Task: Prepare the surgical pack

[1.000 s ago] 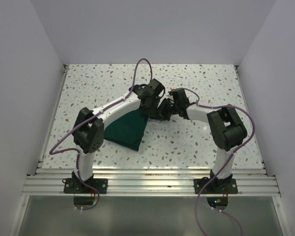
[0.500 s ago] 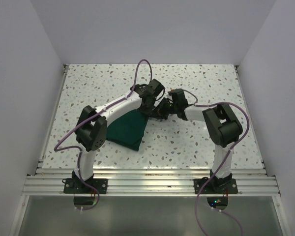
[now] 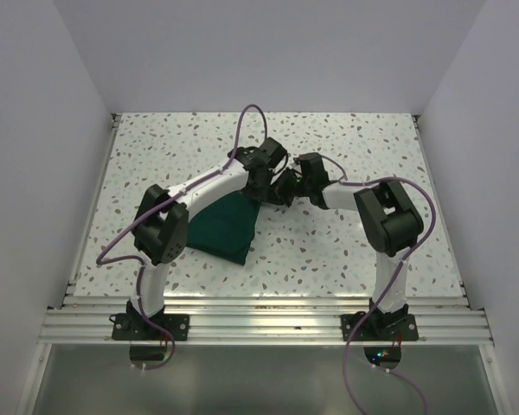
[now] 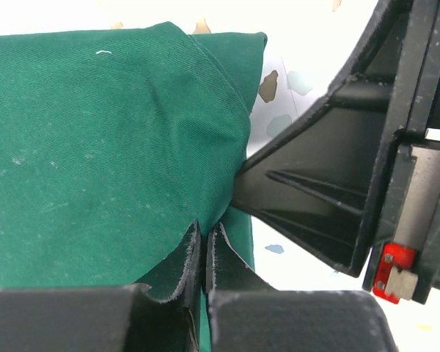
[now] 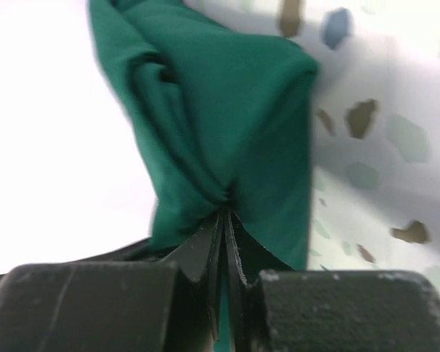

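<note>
Surgical pack (image 3: pixel 223 223), dark green and folded into a wedge, flat on speckled table (image 3: pixel 346 251) left of centre, partly under left arm (image 3: pixel 206 184). Left gripper (image 4: pixel 204 229) clamped tight on fabric at far right corner; right gripper (image 5: pixel 225 214) pinched onto bunched fold of same corner, just beside the other.

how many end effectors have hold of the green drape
2. The left end effector is shut on the green drape near its far right corner. The right end effector is shut on a bunched fold close beside it.
</note>
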